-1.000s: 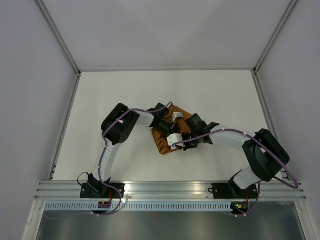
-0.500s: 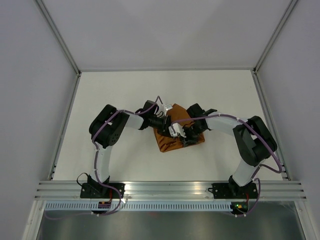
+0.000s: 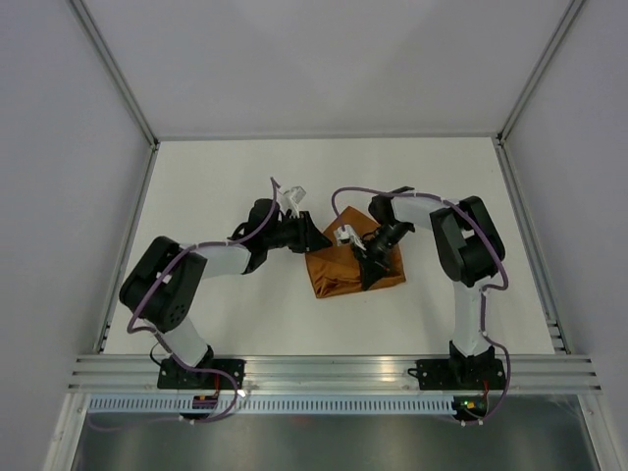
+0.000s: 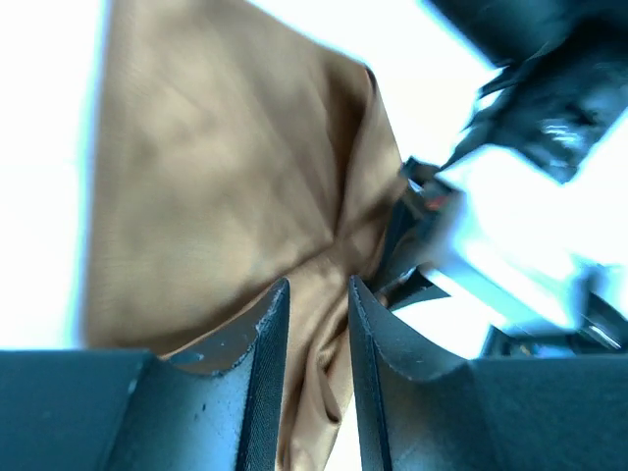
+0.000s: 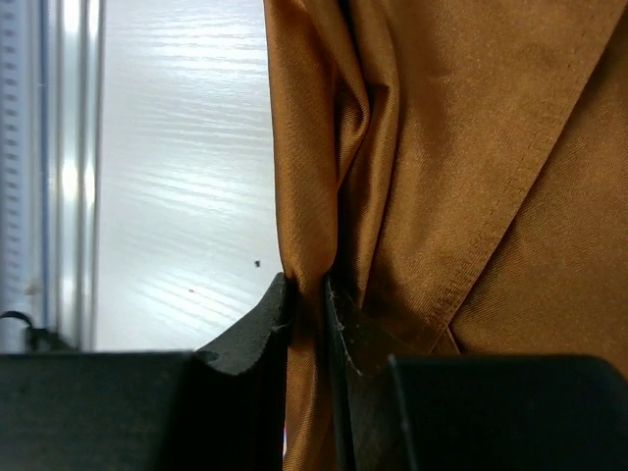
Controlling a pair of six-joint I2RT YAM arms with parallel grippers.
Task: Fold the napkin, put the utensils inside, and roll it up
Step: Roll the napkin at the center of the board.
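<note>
White desk [image 3: 196, 177], napkin [image 3: 339, 275] bunched mid-fold — right tool [image 5: 307, 289] pinching ridge, left tool [image 4: 319, 289] part-spread, hold unclear — next: lay fold flat

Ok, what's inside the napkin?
The napkin shows only its own folds; the right gripper pinches one. No knife shows in any view; the cloth would hide anything wrapped inside.

The rust-orange folded cloth napkin [image 3: 339, 275] lies on the middle of the white bench [image 3: 226, 177]. The left pincer [image 3: 320, 238] is at its far left corner. The right pincer [image 3: 369, 275] is over its right half, with a fold between its fingers.
</note>
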